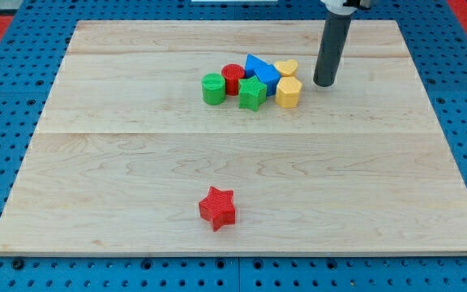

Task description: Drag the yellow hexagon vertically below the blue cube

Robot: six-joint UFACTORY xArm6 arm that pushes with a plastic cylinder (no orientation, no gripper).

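Observation:
The yellow hexagon (289, 92) sits at the right end of a tight cluster near the view's top. The blue cube (267, 79) touches its upper left side. A blue triangle (254, 64) lies just behind the cube. My tip (324, 83) rests on the board a short way to the right of the yellow hexagon and slightly above it, apart from it. The rod rises straight up out of the view's top.
A yellow heart (286, 67) lies above the hexagon. A green star (252, 94), a red cylinder (233, 79) and a green cylinder (213, 89) fill the cluster's left. A red star (217, 208) sits alone near the view's bottom. The wooden board (96, 162) lies on a blue pegboard.

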